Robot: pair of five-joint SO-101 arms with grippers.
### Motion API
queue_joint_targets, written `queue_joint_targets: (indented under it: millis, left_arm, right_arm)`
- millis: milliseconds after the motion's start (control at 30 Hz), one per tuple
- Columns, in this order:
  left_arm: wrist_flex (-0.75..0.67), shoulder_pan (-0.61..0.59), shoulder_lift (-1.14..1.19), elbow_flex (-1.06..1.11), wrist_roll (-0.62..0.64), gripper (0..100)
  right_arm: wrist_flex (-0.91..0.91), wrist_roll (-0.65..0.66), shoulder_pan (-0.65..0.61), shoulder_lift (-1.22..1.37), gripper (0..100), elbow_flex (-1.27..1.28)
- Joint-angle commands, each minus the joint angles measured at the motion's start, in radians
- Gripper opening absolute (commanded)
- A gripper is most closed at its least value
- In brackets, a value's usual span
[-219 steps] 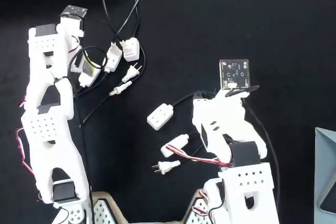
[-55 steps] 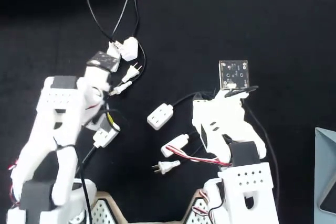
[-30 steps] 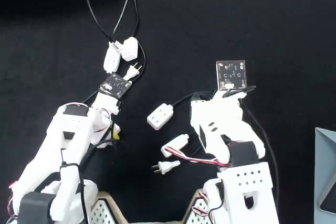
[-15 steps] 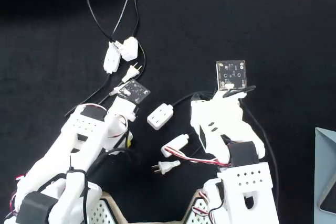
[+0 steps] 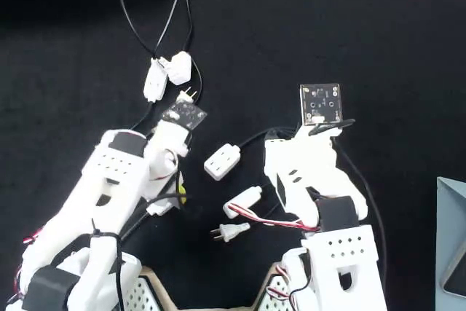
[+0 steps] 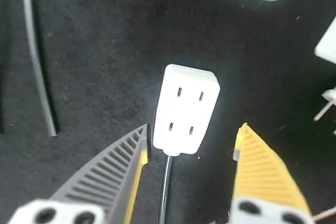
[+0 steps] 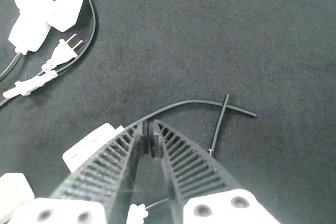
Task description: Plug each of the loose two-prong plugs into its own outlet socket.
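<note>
left gripper [image 6: 193, 128] open, straddling a white 4-slot socket [image 6: 186, 106] that lies flat on the black table [image 5: 408, 49]. tip of grey finger [image 6: 115, 171] sits right at the socket's edge; yellow finger [image 6: 262, 166] is apart from it. the socket's lead [image 6: 167, 192] runs back between the 2 fingers. in the high view this socket is half under the left arm. right gripper [image 7: 150, 129] has jaws closed. a thin black cord [image 7: 199, 102] comes out from under its tips; cannot tell whether it is pinched. 2nd socket [image 5: 222, 162] lies just beside the right gripper, between the 2 arms. nearer the bases lie an oblong white piece [image 5: 242, 200] and a loose plug [image 5: 229, 232], prongs toward the left arm, touching no socket. another plug [image 7: 65, 51] lies farther out, bare prongs showing, near 2 white blocks [image 7: 31, 19] that touch each other. cords trail from there toward the far edge.
</note>
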Motion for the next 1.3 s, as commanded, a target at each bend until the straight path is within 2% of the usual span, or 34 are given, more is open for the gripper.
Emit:
queue_joint_targets:
  millis: [0,233,433,633,800,1033,1267]
  left_arm:
    - [0.058,-0.054,-0.026,-0.12,0.005,26]
    - [0.071,-0.159,-0.028,-0.136,0.011,26]
    - [0.009,-0.205,-0.132,-0.039,0.011,19]
    - [-0.052,-0.251,-0.345,0.148,0.055,20]
    - [-0.172,-0.311,-0.517,0.321,0.112,20]
    - [-0.207,-0.433,-0.726,0.447,0.178,23]
    - [-0.209,-0.501,-0.919,0.555,0.192,24]
  right_arm:
    - [-0.008,-0.009,-0.008,-0.01,1.7,-0.004]
    - [0.035,-0.012,-0.006,-0.01,1.8,-0.036]
    - [0.207,-0.044,-0.008,-0.008,1.8,-0.197]
    - [0.425,0.04,-0.008,0.022,1.8,-0.364]
    - [0.575,0.031,-0.008,0.259,2.0,-0.469]
    - [0.612,-0.048,-0.006,0.627,2.1,-0.509]
    - [0.608,-0.092,-0.006,0.757,17.0,-0.47]
